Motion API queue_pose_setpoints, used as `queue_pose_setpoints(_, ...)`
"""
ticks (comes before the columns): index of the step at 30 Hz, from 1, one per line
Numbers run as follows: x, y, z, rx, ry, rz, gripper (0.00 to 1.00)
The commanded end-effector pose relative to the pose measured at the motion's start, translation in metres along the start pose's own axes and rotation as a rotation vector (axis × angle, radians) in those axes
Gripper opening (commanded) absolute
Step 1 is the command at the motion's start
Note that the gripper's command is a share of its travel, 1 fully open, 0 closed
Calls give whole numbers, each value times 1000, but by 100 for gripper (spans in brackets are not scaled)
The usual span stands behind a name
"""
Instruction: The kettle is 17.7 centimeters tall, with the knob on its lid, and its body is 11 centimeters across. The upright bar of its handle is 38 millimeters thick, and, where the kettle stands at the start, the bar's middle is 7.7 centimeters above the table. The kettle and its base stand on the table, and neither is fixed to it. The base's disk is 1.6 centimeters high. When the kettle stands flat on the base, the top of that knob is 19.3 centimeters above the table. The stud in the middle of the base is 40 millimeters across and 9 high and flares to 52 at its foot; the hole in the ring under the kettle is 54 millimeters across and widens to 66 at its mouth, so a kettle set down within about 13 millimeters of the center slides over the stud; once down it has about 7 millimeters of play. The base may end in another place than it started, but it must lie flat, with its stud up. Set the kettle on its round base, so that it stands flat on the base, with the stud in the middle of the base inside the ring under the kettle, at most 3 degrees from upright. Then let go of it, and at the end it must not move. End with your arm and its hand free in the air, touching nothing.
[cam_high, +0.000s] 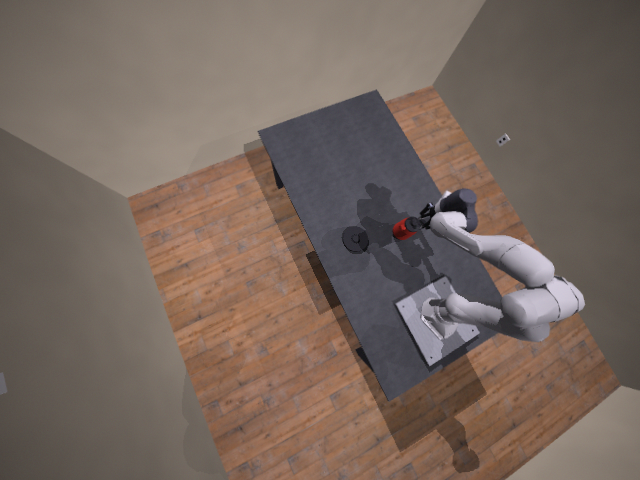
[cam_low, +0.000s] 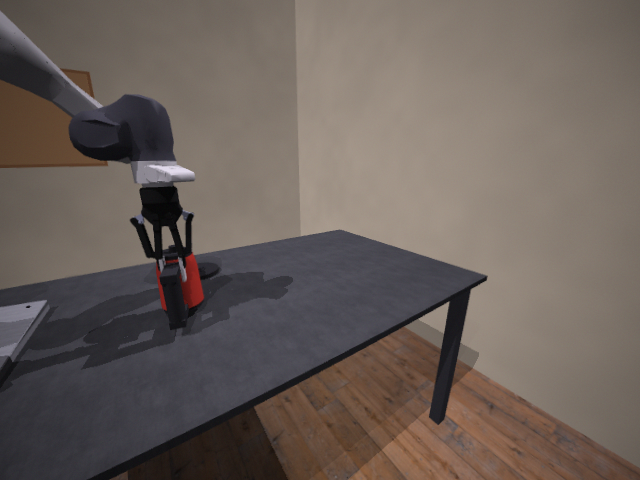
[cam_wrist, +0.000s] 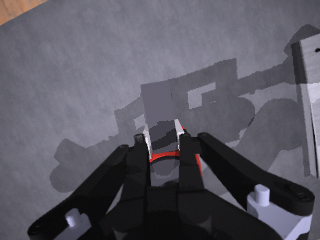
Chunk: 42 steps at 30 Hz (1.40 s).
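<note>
a dark grey table (cam_low: 330, 289) stands on a wood floor in a beige-walled room. a red kettle (cam_low: 193, 281) with a black handle (cam_low: 172, 299) hangs from the gripper a little above the table, and everything else is placed relative to it. directly above the kettle, the white arm's gripper (cam_low: 173, 260) points down — its black fingers are pinched narrow around the handle's upright bar, holding it. the kettle's foot is a little above the table top. the round dark base (cam_high: 354, 239) lies flat on the table apart from the kettle, on the side away from the arm, its centre stud facing up. the arm's pale mounting plate (cam_high: 413, 330) lies farther off — toward the table's end.
</note>
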<state>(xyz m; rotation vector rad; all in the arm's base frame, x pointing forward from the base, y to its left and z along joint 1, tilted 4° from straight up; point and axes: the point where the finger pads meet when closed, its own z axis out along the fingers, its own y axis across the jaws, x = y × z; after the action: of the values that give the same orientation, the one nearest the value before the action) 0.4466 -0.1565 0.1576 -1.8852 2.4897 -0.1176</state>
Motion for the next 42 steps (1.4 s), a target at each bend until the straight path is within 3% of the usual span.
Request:
queue_pose_setpoints(1,-1,-1,-9,0,-3,-7,0)
queue_pose_setpoints(16,-1,-1,-25,0,-3,-7,0)
queue_pose_setpoints(42,-1,-1,-26,0,-3,-7,0)
